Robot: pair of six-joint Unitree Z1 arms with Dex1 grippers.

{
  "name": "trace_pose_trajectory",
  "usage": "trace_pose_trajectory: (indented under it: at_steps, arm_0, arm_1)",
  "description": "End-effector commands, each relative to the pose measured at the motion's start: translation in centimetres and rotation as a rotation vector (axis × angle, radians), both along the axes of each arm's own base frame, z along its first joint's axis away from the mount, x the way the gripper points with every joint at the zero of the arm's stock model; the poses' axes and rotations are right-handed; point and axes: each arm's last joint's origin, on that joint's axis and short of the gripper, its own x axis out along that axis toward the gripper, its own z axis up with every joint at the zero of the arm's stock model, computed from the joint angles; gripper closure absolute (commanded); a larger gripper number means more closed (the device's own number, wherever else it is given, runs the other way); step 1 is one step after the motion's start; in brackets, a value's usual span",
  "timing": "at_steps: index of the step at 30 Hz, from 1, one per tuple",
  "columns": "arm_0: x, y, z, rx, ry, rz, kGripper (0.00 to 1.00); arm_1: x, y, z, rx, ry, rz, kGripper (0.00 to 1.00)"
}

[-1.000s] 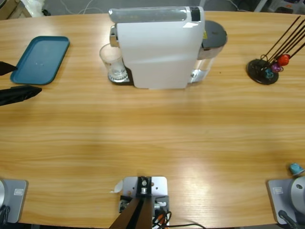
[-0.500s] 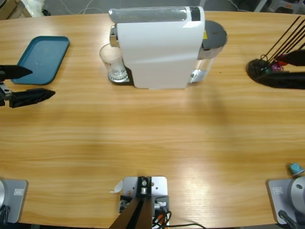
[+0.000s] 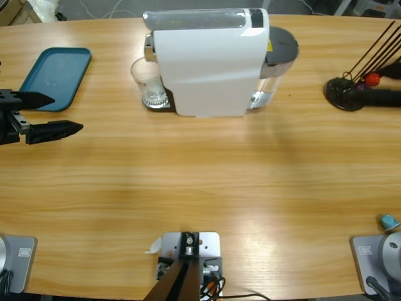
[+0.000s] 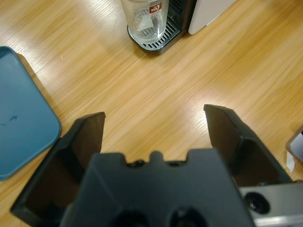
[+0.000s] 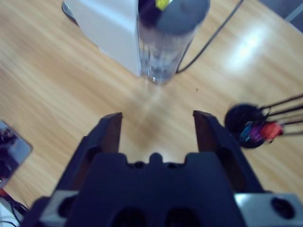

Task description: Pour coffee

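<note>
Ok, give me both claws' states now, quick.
Left claw: open, holding nothing, aimed at the glass.
Right claw: open, holding nothing.

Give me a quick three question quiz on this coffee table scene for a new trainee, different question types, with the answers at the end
1. True or false: the clear glass stands on the blue tray.
2. Which gripper looks toward the glass: A left, B right?
3. Fill in: the left gripper has its jaws ____.

Key
1. False; it stands on the drip grate of the white coffee machine.
2. A
3. Open
</note>
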Motion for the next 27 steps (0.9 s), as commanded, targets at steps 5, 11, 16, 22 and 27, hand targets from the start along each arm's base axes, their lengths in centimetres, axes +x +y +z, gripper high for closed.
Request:
trace_pose_trajectory:
  at_steps: [5,11,16,22,27]
  arm_0:
    - [-0.6,0.5,-0.5,0.001,0.010,0.003,0.101]
    - [-0.7,0.7,-0.4,0.000,0.013,0.010,0.101]
    - [-0.8,1.0,-0.2,-0.004,0.004,0.025,0.101]
    - [-0.7,0.9,-0.1,-0.005,0.002,0.026,0.101]
    - [-0.7,0.9,-0.1,-0.003,0.004,0.026,0.101]
  arm_1:
    - [16.5,7.7,2.9,-0.160,0.128,-0.063,1.000]
    - [20.7,10.1,0.9,-0.225,0.201,-0.044,1.000]
    - [21.8,11.0,-0.2,-0.245,0.234,-0.035,1.000]
    - [21.0,12.8,0.3,-0.273,0.240,0.005,1.000]
    - [20.3,13.9,2.3,-0.306,0.197,0.010,1.000]
